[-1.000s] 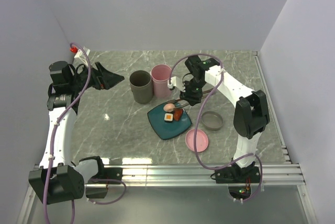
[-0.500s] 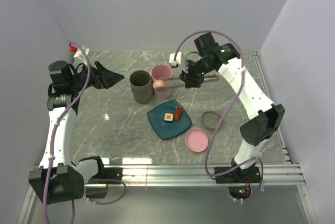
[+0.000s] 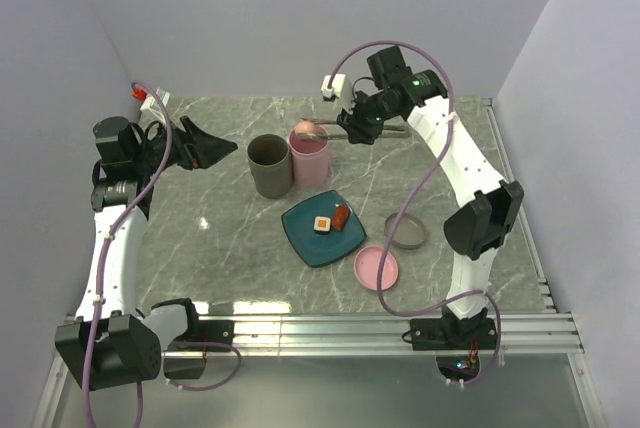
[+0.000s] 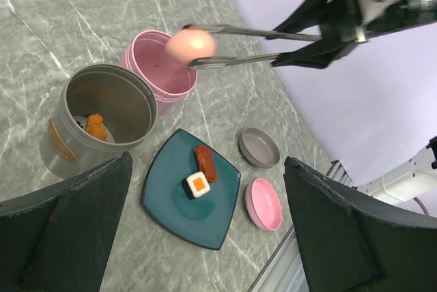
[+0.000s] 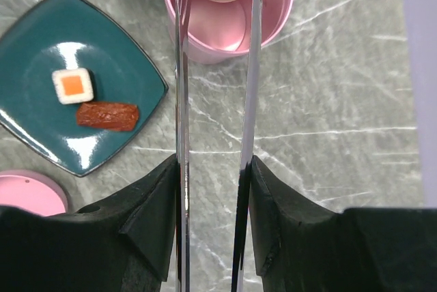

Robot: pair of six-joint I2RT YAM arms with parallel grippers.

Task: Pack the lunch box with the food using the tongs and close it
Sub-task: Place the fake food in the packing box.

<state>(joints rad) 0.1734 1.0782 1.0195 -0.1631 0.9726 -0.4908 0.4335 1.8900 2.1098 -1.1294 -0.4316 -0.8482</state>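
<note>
Egg (image 4: 191, 43) in tongs (image 4: 266, 31) — over pink cup (image 4: 140, 53) rim.

no writing, brand or number can be read anywhere. the grey tin (image 4: 131, 99) carries a small tan label (image 4: 60, 147) on its side, its print too blurred to make out.

Reaching the right arm (image 3: 455, 163) high and far across, elbow bent and wrist turning leftward, with the right hand (image 3: 355, 128) half closed and pinching the tongs (image 5: 180, 101) between its fingers. Standing the left arm (image 3: 115, 238) upright at the left side, forearm angling inward, left hand (image 3: 207, 146) gaping wide and gripping nothing.
</note>
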